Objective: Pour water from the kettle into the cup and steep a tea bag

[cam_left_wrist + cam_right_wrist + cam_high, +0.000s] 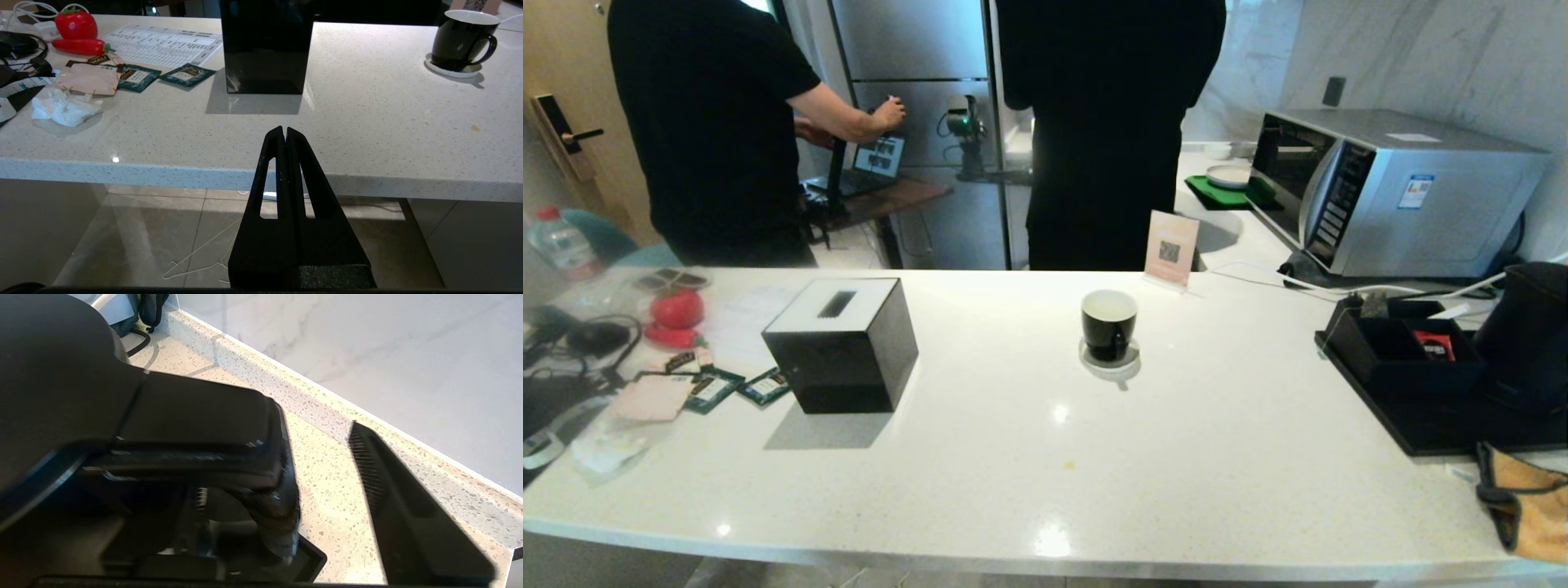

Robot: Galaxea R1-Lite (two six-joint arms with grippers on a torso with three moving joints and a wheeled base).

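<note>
White speckled counter (1029,457) before a steel fridge, microwave (1405,192) at the far right. Cup (1108,324) stands on its saucer (1109,360) mid-counter; kettle (1531,335) sits on the black tray (1429,425) at the right edge. Right gripper (322,477) is at the kettle's handle (192,428), fingers spread wide, one finger (392,490) plainly clear of it; nothing looks gripped. For a sound lift, centre the handle between the fingers before closing. Left gripper (284,132) hangs closed and empty before the counter edge.
</note>
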